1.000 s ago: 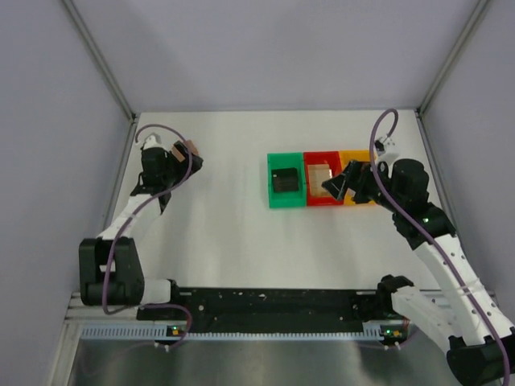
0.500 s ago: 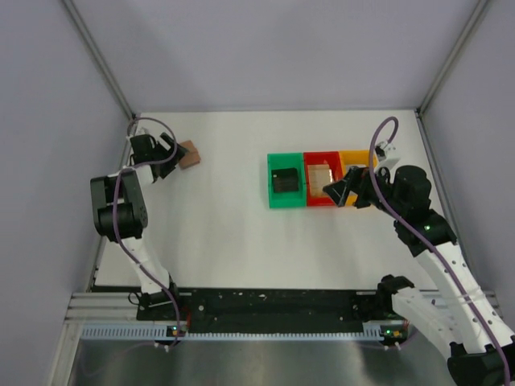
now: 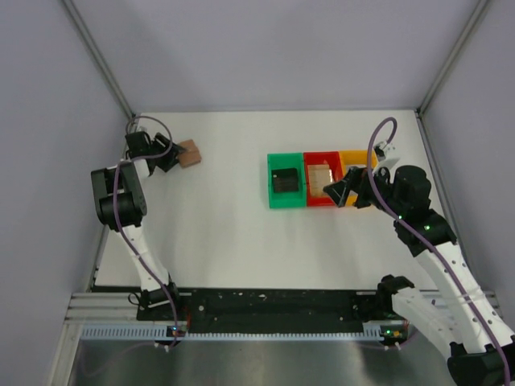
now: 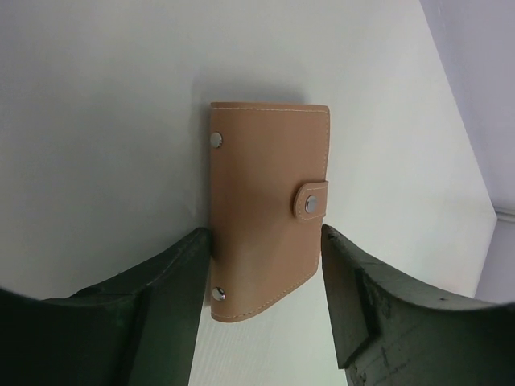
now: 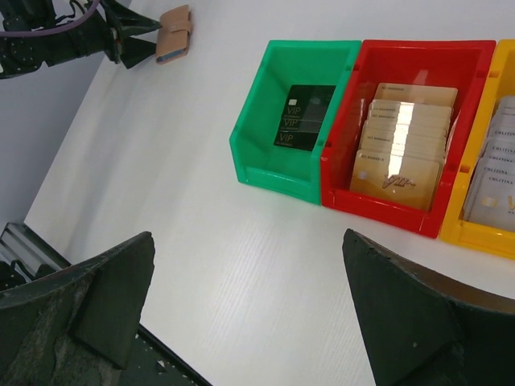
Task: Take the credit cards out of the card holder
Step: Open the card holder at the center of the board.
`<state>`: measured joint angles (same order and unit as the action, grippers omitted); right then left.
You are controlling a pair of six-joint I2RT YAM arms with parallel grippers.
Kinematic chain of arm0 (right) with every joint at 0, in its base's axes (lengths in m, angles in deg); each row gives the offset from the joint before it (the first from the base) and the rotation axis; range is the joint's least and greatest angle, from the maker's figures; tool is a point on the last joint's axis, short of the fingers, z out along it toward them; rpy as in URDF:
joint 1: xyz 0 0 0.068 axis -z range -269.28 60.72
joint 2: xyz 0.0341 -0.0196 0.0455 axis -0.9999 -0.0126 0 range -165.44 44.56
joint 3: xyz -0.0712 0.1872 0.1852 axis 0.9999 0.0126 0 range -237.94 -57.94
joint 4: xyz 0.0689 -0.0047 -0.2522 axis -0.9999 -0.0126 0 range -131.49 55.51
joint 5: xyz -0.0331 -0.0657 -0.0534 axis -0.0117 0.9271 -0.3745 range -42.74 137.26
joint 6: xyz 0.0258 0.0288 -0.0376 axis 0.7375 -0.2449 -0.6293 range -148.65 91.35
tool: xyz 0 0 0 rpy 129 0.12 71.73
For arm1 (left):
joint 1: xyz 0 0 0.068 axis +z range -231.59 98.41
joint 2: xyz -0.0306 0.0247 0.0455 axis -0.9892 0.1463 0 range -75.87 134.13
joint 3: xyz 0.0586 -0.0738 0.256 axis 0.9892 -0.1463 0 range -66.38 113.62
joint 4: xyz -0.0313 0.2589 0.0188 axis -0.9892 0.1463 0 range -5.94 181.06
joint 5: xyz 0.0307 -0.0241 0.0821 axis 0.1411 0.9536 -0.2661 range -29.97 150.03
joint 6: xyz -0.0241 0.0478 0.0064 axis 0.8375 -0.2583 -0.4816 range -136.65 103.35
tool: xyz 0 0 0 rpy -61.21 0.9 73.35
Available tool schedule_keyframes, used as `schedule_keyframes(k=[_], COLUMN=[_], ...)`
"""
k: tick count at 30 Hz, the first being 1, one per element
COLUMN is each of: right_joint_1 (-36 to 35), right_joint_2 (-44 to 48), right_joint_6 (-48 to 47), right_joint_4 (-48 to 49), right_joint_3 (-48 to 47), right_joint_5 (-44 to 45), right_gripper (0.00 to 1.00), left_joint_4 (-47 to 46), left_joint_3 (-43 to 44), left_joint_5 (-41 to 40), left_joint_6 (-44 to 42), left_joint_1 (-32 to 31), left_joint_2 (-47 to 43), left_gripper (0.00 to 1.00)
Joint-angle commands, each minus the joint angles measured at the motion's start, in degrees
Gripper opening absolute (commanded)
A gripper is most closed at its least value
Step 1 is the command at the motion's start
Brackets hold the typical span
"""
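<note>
The card holder [image 4: 269,213] is a tan leather wallet, closed, with its snap tab fastened. It sits at the table's far left [image 3: 190,153] and also shows in the right wrist view [image 5: 175,33]. My left gripper [image 4: 264,233] has a finger against each long edge of the holder and is closing on it [image 3: 170,150]. No cards show in the holder. Black cards [image 5: 302,117] lie in the green bin [image 3: 274,199]. My right gripper [image 5: 248,241] is open and empty, just in front of the bins [image 3: 336,190].
A red bin [image 5: 386,211] holds several gold cards. A yellow bin [image 5: 475,237] to its right holds pale cards. The three bins stand side by side right of centre. The enclosure's left wall is close to the left arm [image 3: 121,201].
The left arm has leaned forward and down and stretched out, and its gripper has drawn slightly back and left. The card holder stays about where it was. The right gripper has barely moved.
</note>
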<state>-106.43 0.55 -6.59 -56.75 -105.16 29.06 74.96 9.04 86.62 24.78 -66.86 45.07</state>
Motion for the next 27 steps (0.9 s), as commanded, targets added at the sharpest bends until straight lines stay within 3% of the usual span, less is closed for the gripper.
schedule_keyframes(k=[1,7,13,21,27], right_joint_1=[-0.6,-0.6,-0.6,-0.6,-3.4], right_joint_2=[0.3,0.6,0.4,-0.2,-2.1], right_joint_6=[-0.9,-1.1,-1.1,-0.7,-0.4], right_joint_4=[2.7,2.6,2.6,3.4,5.4], right_joint_3=[-0.3,-0.2,-0.1,0.6,2.7], right_joint_5=[0.4,0.6,0.5,-2.1,-4.1], right_gripper=[0.99,0.99,0.98,0.98,0.99], left_joint_4=[4.3,7.0,7.2,6.9,6.2], left_joint_3=[2.9,5.0,4.9,-1.4,-15.5], left_joint_5=[1.6,2.1,3.6,8.7,9.3], left_joint_6=[0.4,0.3,-0.8,-1.7,-1.7], left_joint_1=[0.1,0.1,0.1,-0.7,-5.4], left_joint_2=[2.9,4.6,4.4,-2.1,-14.1], left_gripper=[0.56,0.31,0.00,0.00,0.00])
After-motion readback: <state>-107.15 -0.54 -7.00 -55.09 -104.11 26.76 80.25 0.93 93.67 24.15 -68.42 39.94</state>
